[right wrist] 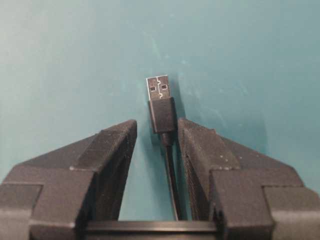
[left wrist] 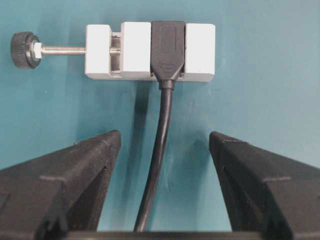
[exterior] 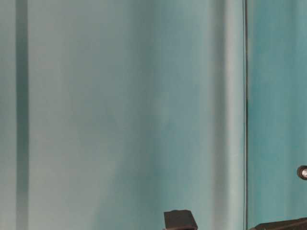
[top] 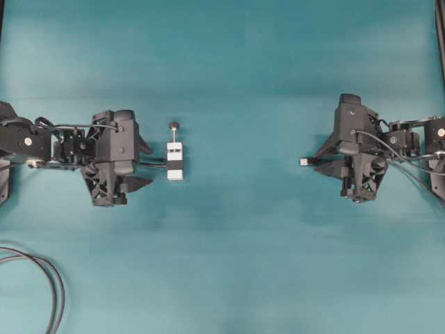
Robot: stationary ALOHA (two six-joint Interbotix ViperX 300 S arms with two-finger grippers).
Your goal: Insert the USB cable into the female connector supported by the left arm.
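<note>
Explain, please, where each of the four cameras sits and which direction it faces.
Overhead: above the table, looking straight down; both arms, left gripper and right gripper show.
Table-level: low, facing a teal backdrop; only dark arm parts show at the bottom edge.
Left wrist: on the left arm, looking along open fingers at the female connector.
Right wrist: on the right arm, looking along its fingers at the USB cable between them.
Shared: the overhead view also shows the female connector and USB cable.
</note>
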